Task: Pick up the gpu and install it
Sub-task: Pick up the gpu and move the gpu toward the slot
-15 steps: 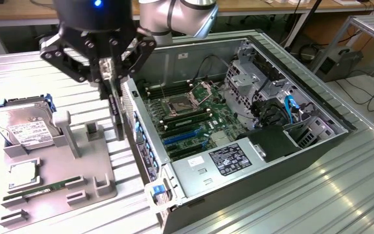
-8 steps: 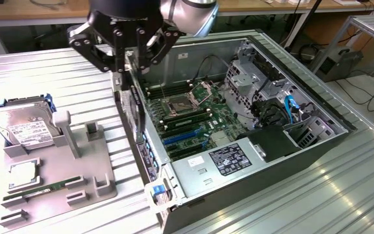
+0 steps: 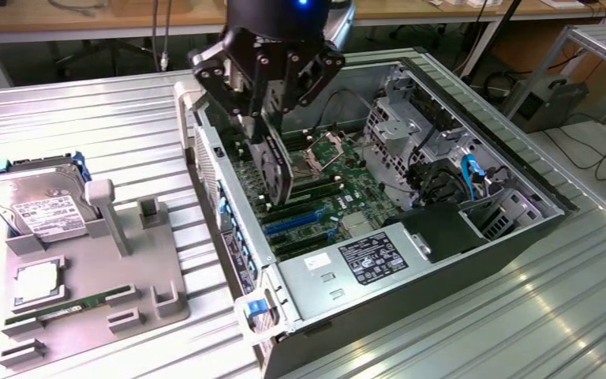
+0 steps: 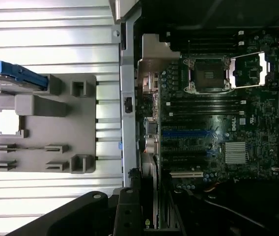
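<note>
The gpu [image 3: 274, 170] hangs upright, a thin dark card, inside the open computer case [image 3: 514, 170] near its wall on the exterior view's left. My gripper [image 3: 261, 118] is shut on the card's top edge and holds it just above the motherboard [image 3: 350, 189]. The card's lower edge hovers over the blue expansion slots [image 3: 297, 221]. In the wrist view the card appears edge-on as a thin strip [image 4: 155, 196] between the black fingers [image 4: 129, 211], with the motherboard [image 4: 218, 123] and the blue slot [image 4: 188, 132] beyond it.
A grey parts fixture [image 3: 92, 292] lies on the ribbed metal table at the exterior view's left, holding a hard drive [image 3: 40, 209], a processor chip [image 3: 38, 283] and a memory stick [image 3: 61, 308]. The power supply [image 3: 372, 260] and drive cages [image 3: 409, 118] crowd the case.
</note>
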Motion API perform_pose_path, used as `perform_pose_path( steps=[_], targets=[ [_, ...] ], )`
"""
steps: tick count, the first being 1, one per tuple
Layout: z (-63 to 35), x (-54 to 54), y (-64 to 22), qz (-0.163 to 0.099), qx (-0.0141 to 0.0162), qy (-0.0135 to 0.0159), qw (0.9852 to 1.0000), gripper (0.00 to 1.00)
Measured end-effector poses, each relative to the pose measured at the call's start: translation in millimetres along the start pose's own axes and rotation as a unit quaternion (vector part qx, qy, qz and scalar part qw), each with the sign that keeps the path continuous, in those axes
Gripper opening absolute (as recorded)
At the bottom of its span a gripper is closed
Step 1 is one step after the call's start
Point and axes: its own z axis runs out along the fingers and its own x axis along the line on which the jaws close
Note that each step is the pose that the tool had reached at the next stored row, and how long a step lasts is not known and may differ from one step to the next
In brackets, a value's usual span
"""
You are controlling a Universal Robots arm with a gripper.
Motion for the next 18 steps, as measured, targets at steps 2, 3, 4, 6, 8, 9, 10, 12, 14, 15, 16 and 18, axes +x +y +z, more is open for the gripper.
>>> perform_pose_path(
  steps=[2, 3, 4, 6, 8, 9, 10, 12, 14, 15, 16, 18],
  targets=[
    [6.5, -16.3, 1.5, 0.0, 0.0005, 0.001, 1.0, 0.26],
    [8.4, -20.9, 2.0, 0.0, 0.0007, 0.0012, 1.0, 0.26],
    [10.3, -25.5, 2.6, 0.0, 0.0009, 0.0015, 1.0, 0.26],
    [14.1, -34.4, 3.7, 0.0, 0.0013, 0.0018, 1.0, 0.26],
    [17.8, -43.7, 4.9, 0.0, 0.0017, 0.0023, 1.0, 0.26],
    [19.7, -48.1, 5.4, 0.0, 0.0018, 0.0025, 1.0, 0.26],
    [22.5, -54.9, 6.3, 0.0, 0.0021, 0.0028, 1.0, 0.26],
    [26.7, -65.1, 7.5, 0.0, 0.0025, 0.0033, 1.0, 0.26],
    [30.4, -73.8, 8.6, 0.0, 0.0029, 0.0036, 1.0, 0.26],
    [32.8, -79.9, 9.4, 0.0, 0.0033, 0.004, 1.0, 0.26],
    [34.7, -84.2, 9.9, 0.0, 0.0034, 0.0041, 1.0, 0.26],
    [39.4, -96.3, 11.4, 0.0, 0.0039, 0.0047, 1.0, 0.26]
  ],
)
